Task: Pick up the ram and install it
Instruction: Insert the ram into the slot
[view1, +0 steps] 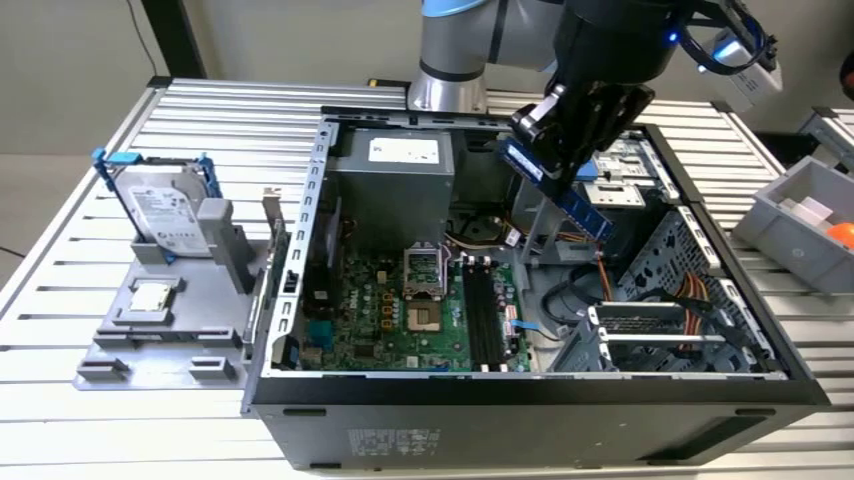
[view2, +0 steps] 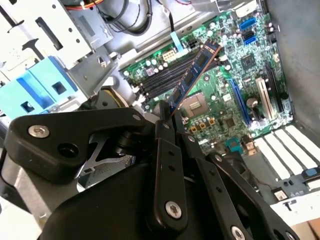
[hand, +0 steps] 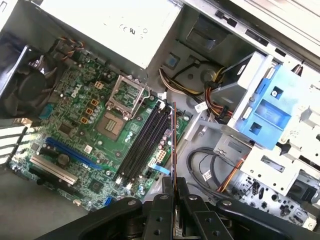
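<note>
Ram, long flat dark-blue circuit stick (view1: 577, 198), gripped in my black claw (view2: 167, 117); align squarely over black motherboard slots (hand: 142, 145).

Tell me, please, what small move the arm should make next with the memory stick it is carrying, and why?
Probably turn it to line up with the memory slots. The gripper is shut on the ram, which hangs tilted above the open case, clear of the motherboard. In the first wrist view its edge runs at a clear angle to the empty slots, slightly off to one side.
</note>
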